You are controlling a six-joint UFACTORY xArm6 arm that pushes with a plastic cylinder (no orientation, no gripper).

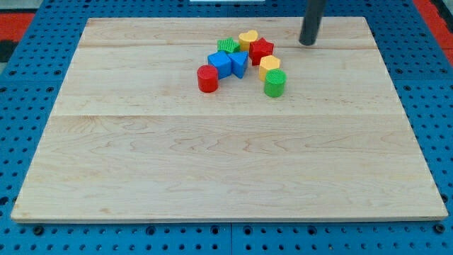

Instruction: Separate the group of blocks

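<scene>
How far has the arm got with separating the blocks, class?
Done: nothing visibly; the red cylinder, blue blocks, green block, yellow heart, red star, yellow block and green cylinder sit clustered. In hand: my tip stands right of the cluster, touching nothing. Left: all spreading.

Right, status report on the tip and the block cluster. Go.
My tip at the view's top, right of the cluster, touching nothing. Blocks bunched: red star nearest, yellow heart beside it, green cylinder at the near edge. Path clear.
</scene>
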